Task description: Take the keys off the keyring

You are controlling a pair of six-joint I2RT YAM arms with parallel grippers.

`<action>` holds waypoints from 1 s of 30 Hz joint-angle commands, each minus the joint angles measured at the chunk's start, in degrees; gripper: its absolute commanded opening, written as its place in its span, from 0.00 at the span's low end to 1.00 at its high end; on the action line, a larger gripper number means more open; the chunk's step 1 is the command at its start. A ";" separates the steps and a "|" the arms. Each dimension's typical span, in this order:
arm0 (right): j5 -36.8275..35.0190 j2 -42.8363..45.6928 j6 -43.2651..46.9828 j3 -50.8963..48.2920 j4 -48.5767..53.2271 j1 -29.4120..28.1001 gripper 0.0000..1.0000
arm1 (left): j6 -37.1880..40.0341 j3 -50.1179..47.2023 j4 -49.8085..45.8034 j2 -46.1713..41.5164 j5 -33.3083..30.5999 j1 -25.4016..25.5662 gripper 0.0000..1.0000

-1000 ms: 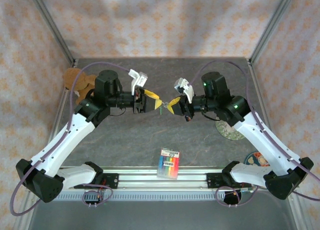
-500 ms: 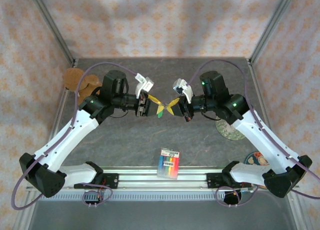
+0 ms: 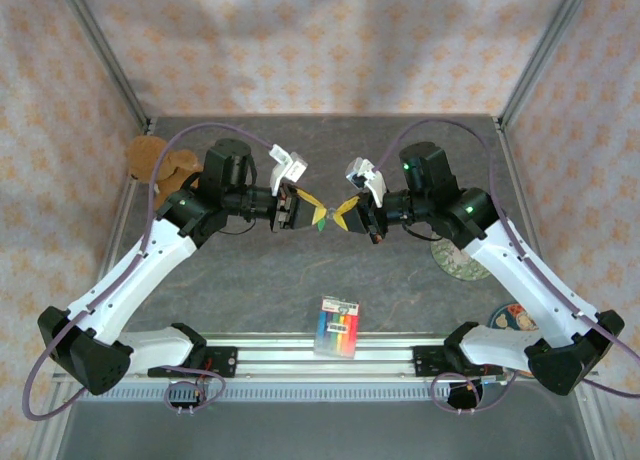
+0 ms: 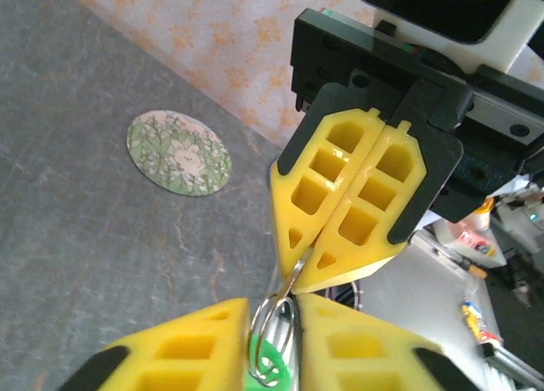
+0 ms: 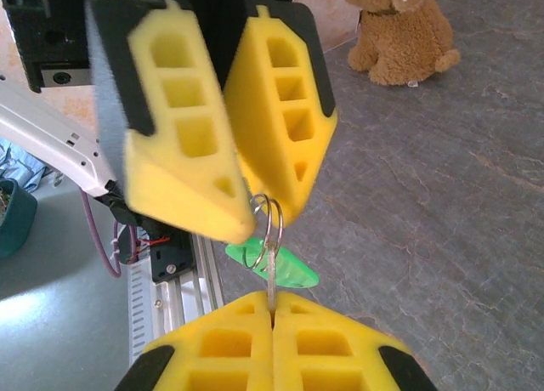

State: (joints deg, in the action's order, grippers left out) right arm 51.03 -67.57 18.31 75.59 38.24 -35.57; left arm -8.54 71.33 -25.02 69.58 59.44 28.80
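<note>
We see the right jaws clenched flat together on the silvery key [image 5: 270,285], a thin pale metal blade seen edge-on that rises from their tips to the keyring [image 5: 269,214]. The left jaws stand nearly together on either side of that double wire loop. We cannot tell whether they press it or merely flank it. The green key [image 5: 276,270], with a flat, leaf-shaped head, hangs from the ring between the two sets of tips. All four fingers [image 5: 157,195] are yellow wedges cut with square pockets and backed in black.

The bunch is held in the air over the middle of the counter [image 3: 250,280], a grey, stone-mottled sheet, with bare surface beneath it and toward the far wall. The rainbow-striped pack [image 3: 338,327] lies at the near edge, overlapping the aluminium rail [image 3: 290,352]. A round floral coaster [image 4: 178,153] lies flat, partly under the right forearm in the top view. A brown plush teddy bear [image 5: 399,34] sits at the far left corner beside a metal frame post [image 3: 105,55]. Peach patterned walls [image 3: 320,40] close three sides.
</note>
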 commanded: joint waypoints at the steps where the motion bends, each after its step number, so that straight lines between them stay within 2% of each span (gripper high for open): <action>1: 0.71 0.51 0.97 1.44 0.52 0.15 0.00 | 0.42 1.66 0.49 -0.25 0.50 0.20 0.12; 3: 0.61 0.59 1.10 1.27 0.53 0.11 0.00 | 0.24 1.56 0.82 -0.39 0.50 0.19 0.03; 5: -0.14 0.92 0.93 0.93 -0.01 0.14 0.00 | -0.52 1.21 1.72 -0.59 0.41 0.21 0.00; 14: -4.33 7.30 -1.49 -7.67 -12.01 -0.17 0.00 | -11.29 -4.40 15.49 -2.27 -1.16 -0.09 0.00; 25: -12.23 14.84 -1.94 -17.88 -24.86 -3.34 0.00 | -15.63 -5.19 19.63 -1.90 -1.26 -0.10 0.00; 30: -12.70 16.39 -0.92 -19.12 -24.60 -3.63 0.00 | -16.36 -5.32 20.26 -1.52 -1.73 -0.09 0.00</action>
State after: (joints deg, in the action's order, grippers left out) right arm 39.29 -52.93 16.73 56.80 15.05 -38.70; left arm -23.57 66.11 -8.80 68.73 59.53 28.91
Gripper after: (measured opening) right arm 0.039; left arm 0.050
